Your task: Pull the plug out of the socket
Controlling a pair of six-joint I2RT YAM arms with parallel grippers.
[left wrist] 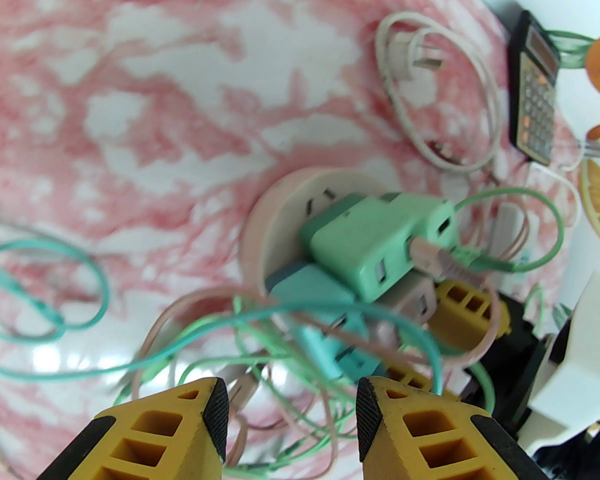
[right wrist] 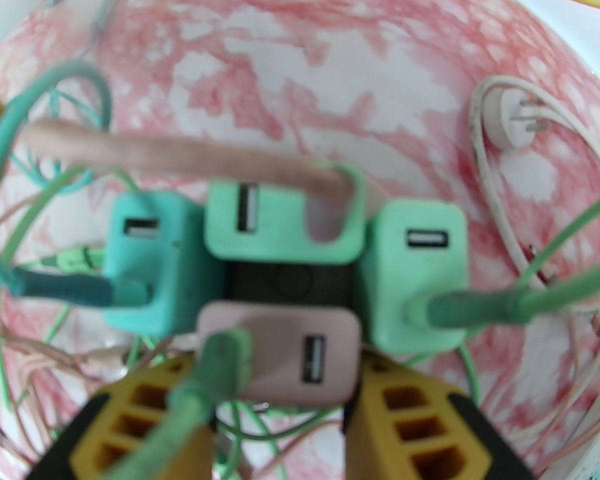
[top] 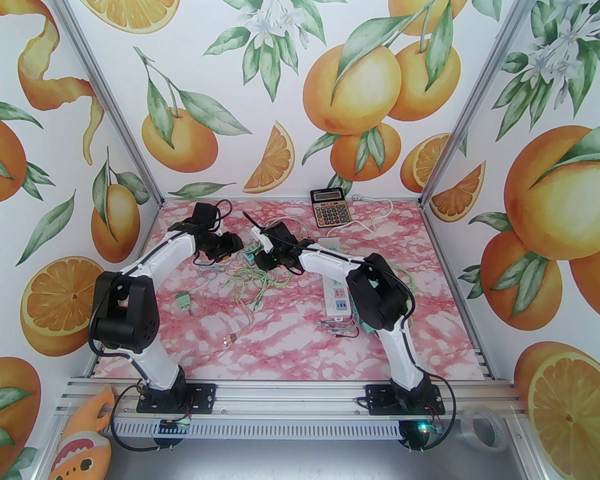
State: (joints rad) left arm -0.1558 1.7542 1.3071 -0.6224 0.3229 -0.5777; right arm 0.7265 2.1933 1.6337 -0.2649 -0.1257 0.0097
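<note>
The round socket (left wrist: 280,203) is sitting at the far middle of the worktop (left wrist: 130,93), carrying four USB charger plugs (right wrist: 280,223): two mint, one teal, one pink. The right gripper (right wrist: 278,370) is apparently pinching the pink plug (right wrist: 280,328) by its flat sides. The left gripper (left wrist: 290,388) is hanging partly open over loose cables (left wrist: 280,318), holding nothing. Being light, rigid, slick plastic, the plug is probably going to lift the light socket too.

The left arm (top: 152,265) and right arm (top: 337,263) bend inward over the tabletop's far middle, wrists facing each other. The left gripper (left wrist: 290,403) hangs with its fingers apart, nothing pinched. The right gripper (right wrist: 280,375) clamps a pink plug (right wrist: 290,348).
</note>
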